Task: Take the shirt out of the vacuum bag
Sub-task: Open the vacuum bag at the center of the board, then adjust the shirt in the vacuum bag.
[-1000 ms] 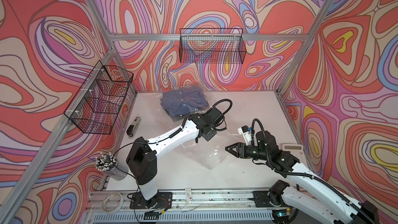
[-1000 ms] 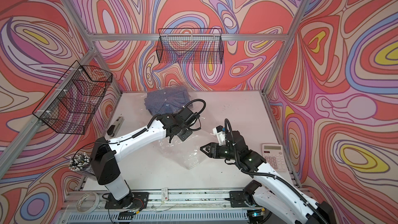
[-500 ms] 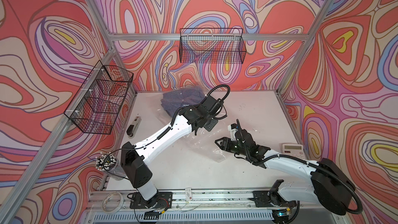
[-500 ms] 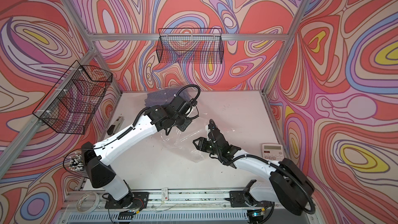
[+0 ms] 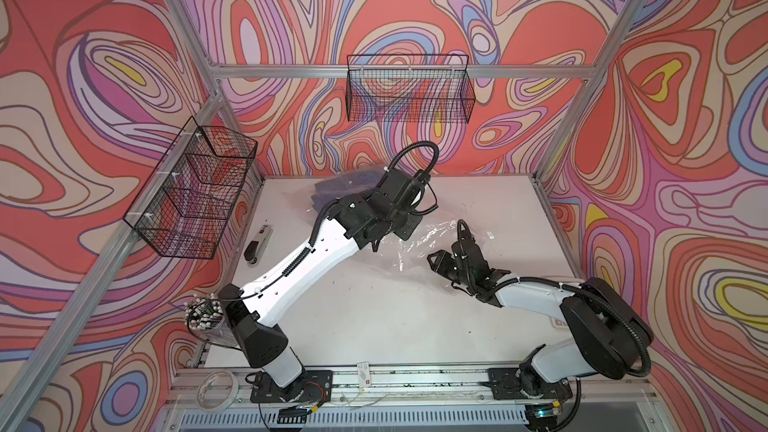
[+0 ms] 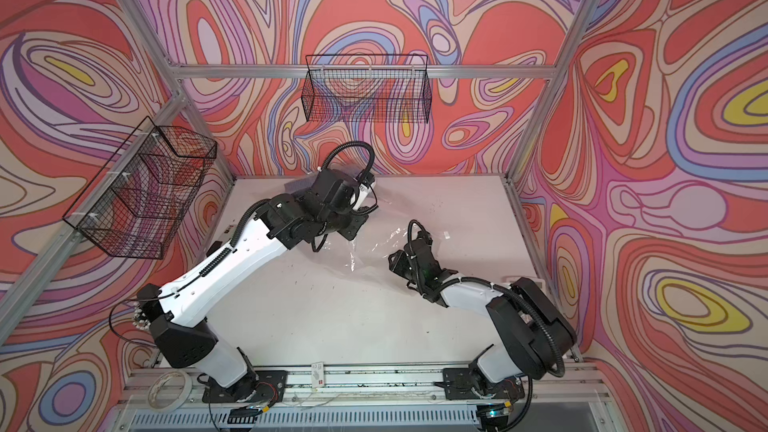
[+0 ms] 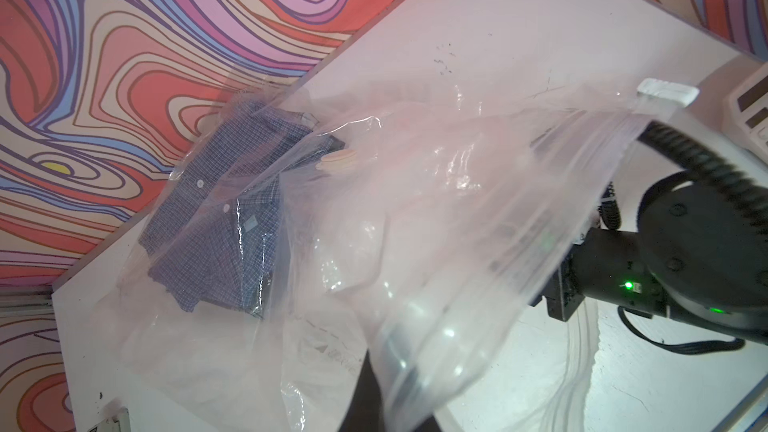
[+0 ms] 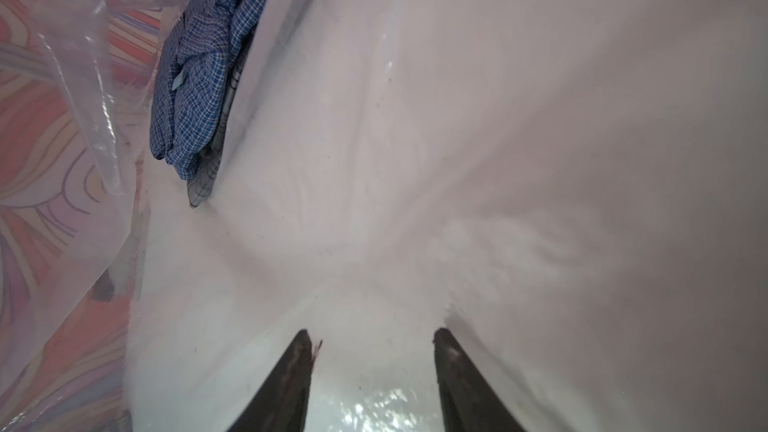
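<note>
A wire basket (image 5: pixel 191 189) hangs on the left wall. Below it, a cup of pens (image 5: pixel 203 313) stands at the front-left corner of the table (image 5: pixel 374 326), and a stapler (image 5: pixel 257 245) lies by the left edge.

The left arm reaches diagonally toward the back centre. The left gripper (image 7: pixel 368 388) is closed on the upper film of the bag (image 7: pixel 415 201). In the left wrist view that film drapes over the dark fingers and is lifted off the table like a tent.

The shirt (image 7: pixel 216 218), folded and in blue check, lies inside the bag at its far end, close to the back wall. The round valve (image 7: pixel 338 158) sits on the film just beside the shirt. A second basket (image 5: pixel 409 89) hangs on the back wall above.

Further right, the bag's mouth spreads toward the right arm, with a white slider clip (image 7: pixel 667 91) on its edge. The right gripper (image 8: pixel 372 336) sits low at that mouth, under the raised film. Its fingers are moderately apart with nothing between them, and the shirt (image 8: pixel 195 76) is well apart from them, deeper in the bag.

A calculator (image 6: pixel 525 280) lies at the right edge, mostly hidden behind the right arm.
</note>
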Controlling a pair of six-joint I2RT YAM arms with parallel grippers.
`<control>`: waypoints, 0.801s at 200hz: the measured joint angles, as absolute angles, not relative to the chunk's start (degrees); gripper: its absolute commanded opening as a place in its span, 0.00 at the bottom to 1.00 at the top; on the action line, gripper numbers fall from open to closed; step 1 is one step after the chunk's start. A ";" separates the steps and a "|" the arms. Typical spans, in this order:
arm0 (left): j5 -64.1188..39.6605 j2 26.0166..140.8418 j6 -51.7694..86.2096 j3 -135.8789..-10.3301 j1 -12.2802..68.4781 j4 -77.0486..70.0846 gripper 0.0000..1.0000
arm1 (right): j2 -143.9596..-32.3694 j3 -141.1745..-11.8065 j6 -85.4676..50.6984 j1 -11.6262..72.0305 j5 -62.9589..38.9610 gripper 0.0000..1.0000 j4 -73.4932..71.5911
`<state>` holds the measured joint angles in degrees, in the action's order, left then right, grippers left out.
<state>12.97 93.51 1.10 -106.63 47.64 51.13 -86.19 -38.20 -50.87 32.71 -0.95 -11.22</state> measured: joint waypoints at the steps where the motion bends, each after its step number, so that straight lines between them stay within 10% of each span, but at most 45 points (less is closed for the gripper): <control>1: 12.97 93.51 1.10 -106.74 47.64 51.13 0.00 | -86.26 -38.46 -50.78 32.71 -0.99 0.51 -11.16; 160: 11.38 96.27 1.15 -115.94 49.58 52.25 0.00 | -129.64 -70.91 -62.19 31.20 -11.70 0.50 -38.28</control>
<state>11.38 96.27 1.15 -115.94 49.58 52.25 -129.64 -70.91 -62.19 31.20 -11.70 -38.28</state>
